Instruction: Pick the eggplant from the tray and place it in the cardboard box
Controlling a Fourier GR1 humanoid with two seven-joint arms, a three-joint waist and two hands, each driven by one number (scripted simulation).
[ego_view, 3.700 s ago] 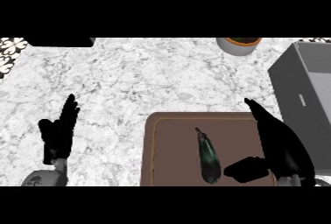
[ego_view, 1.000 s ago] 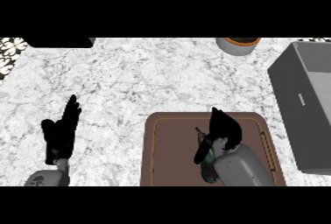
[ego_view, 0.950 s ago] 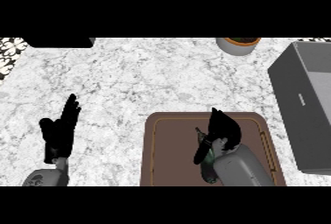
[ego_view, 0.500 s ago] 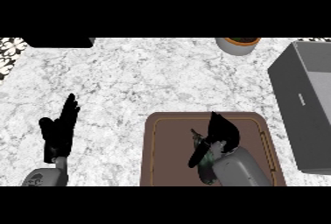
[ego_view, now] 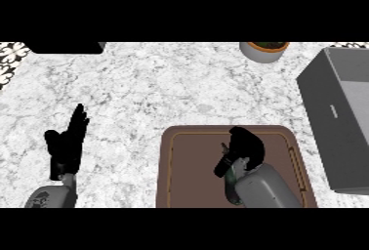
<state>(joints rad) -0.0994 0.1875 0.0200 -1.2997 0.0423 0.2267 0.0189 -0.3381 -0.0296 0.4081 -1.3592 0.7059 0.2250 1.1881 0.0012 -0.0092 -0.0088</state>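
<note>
The dark eggplant (ego_view: 230, 182) lies lengthwise on the brown tray (ego_view: 189, 166) at the front of the counter. My right hand (ego_view: 243, 149) sits on top of its upper half, fingers curled over it and thumb on its left side, hiding most of it. Only the lower part and a bit of stem show. The grey open box (ego_view: 344, 117) stands to the right of the tray. At the lower left my left hand (ego_view: 67, 144) rests open over the counter, fingers pointing up.
A round pot (ego_view: 264, 50) stands at the back edge, right of centre. A dark slab (ego_view: 65, 47) lies at the back left. White marble counter stretches between my left hand and the tray.
My right hand has come from the tray's right side onto the eggplant, and its fingers have curled down round it. The left hand has stayed still.
</note>
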